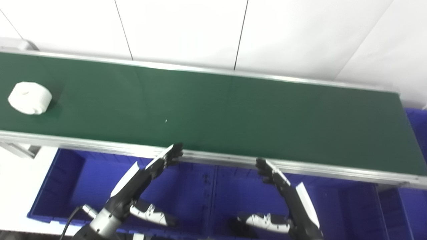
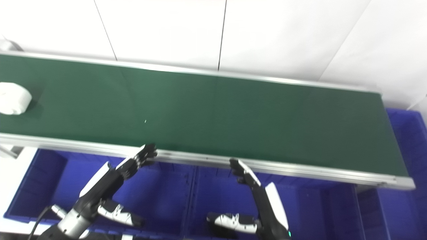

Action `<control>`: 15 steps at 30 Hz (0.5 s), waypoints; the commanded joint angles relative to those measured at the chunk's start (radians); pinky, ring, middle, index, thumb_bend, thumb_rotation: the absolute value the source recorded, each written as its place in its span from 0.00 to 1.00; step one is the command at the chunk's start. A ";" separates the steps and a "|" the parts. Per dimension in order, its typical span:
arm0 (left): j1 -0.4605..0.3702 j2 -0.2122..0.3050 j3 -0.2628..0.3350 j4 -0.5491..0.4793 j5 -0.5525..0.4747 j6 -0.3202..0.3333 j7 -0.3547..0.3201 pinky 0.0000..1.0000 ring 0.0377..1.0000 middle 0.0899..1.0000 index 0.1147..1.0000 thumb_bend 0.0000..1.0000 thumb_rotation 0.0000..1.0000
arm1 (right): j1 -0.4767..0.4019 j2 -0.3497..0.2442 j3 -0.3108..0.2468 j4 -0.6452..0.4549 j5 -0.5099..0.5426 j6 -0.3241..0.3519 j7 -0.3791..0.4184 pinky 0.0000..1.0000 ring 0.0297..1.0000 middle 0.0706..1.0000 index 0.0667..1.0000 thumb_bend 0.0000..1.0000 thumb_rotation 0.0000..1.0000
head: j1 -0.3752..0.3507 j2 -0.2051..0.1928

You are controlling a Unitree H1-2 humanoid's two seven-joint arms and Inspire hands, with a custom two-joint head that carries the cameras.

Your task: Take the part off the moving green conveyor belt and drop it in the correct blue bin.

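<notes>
Part (image 1: 30, 98) sits white and rounded at the far left of the belt (image 1: 233, 116), well apart from both my hands, which wait low in the frame over the bins. My left hand (image 1: 146, 180) is wide, fingers stretched flat with tips at the near rail (image 1: 217, 159), thumb splayed below, holding nothing. My right hand (image 1: 287, 196) is the same: extended fingers toward the rail, thumb out to the side, empty. I judge this the waiting step: let the part ride in rather than chase it. To do it well I would lift the left hand clear of the rail first, bring it over the belt ahead of the part, and close from above with thumb and fingers on opposite sides of the round body, timing the squeeze as it arrives. It looks soft or smooth, I cannot tell which, so a firm wrap seems safer than a fingertip pinch. Edges to mind: the near rail is right at my fingertips and could catch them on the way up; the far rail (image 1: 200, 69) lies close to the white wall. Open room is generous over the middle of the belt, which is bare. Below, the left bin (image 1: 60, 186) and middle bin (image 1: 233, 196) lie open under my arms, and another bin (image 1: 415, 126) shows at the right edge; which is correct I cannot tell.
</notes>
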 commanded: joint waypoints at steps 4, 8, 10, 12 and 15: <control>-0.027 0.010 0.003 -0.008 -0.018 0.005 -0.009 0.90 0.95 0.97 0.97 0.86 0.37 | -0.005 0.030 0.004 -0.022 0.000 0.014 -0.006 0.81 0.84 0.85 0.87 0.84 0.17 | -0.129 -0.004; -0.034 0.034 0.023 0.024 -0.046 -0.006 -0.019 0.92 0.96 0.98 0.98 0.85 0.38 | -0.018 0.064 0.022 -0.014 -0.037 0.047 -0.005 0.80 0.84 0.85 0.87 0.84 0.20 | -0.191 -0.014; -0.036 0.043 0.030 0.033 -0.061 -0.009 -0.026 0.92 0.96 0.98 0.98 0.85 0.37 | -0.024 0.077 0.029 -0.009 -0.050 0.058 -0.005 0.78 0.83 0.85 0.88 0.85 0.22 | -0.187 -0.014; -0.038 0.048 0.036 0.044 -0.070 -0.022 -0.030 0.91 0.95 0.98 0.98 0.85 0.37 | -0.028 0.086 0.033 -0.002 -0.057 0.065 -0.006 0.77 0.83 0.84 0.88 0.85 0.23 | -0.168 -0.018; -0.042 0.052 0.038 0.061 -0.079 -0.035 -0.036 0.90 0.95 0.97 0.97 0.85 0.36 | -0.028 0.092 0.036 0.004 -0.069 0.067 -0.012 0.77 0.83 0.85 0.88 0.85 0.25 | -0.138 -0.026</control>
